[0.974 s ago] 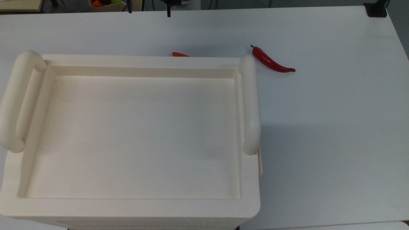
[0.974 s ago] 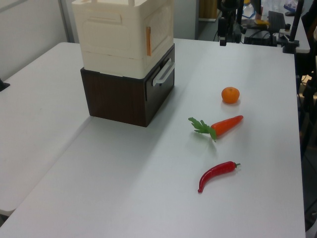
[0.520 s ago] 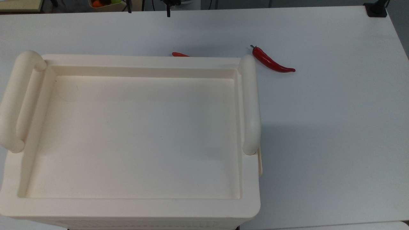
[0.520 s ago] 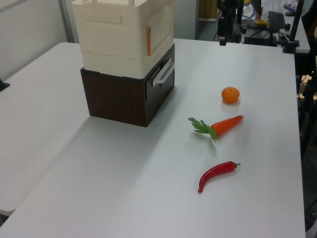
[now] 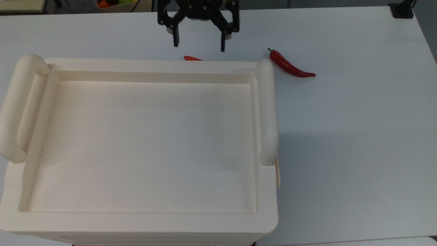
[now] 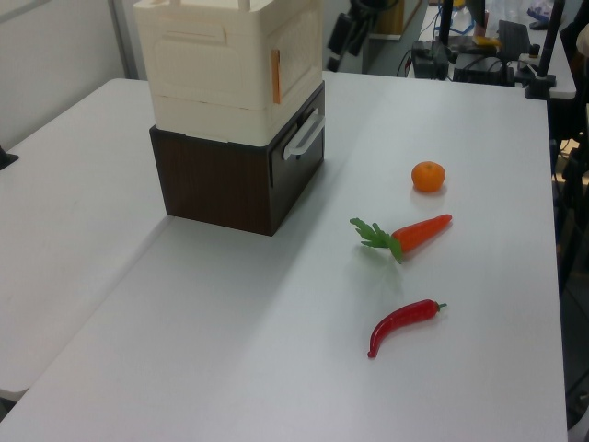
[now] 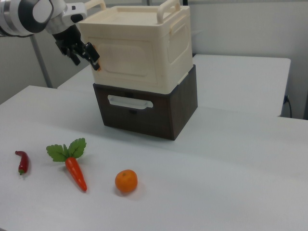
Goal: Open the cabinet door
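- Three views to go through, top view first: the gripper point(image 5: 199, 42) has popped in at 12 o'clock where a second ago there was only bare table point(image 5: 358, 136). Its fingers are spread wide with nothing between them. It hangs just past the far rim of the cabinet point(image 5: 143, 222), over the half-hidden carrot point(image 5: 192, 58). I'd say the approach has only just started.
- Left view: the cabinet door point(image 6: 296, 51) is the panel at 12 o'clock with an orange tab point(image 6: 274, 76) on its near edge, closed flat. The gripper point(image 6: 341, 34) now shows just beside it at 1 o'clock. Loads of open table at 3 o'clock; the tangerine point(image 6: 428, 176) and carrot point(image 6: 406, 235) sit well apart from the door's swing, I reckon.
- Right view: the gripper point(image 7: 84, 54) sits at 10 o'clock, fingertips right at the tab edge of the door point(image 7: 126, 58), touching or not I can't tell. The dark drawer unit point(image 7: 144, 111) sits beneath.
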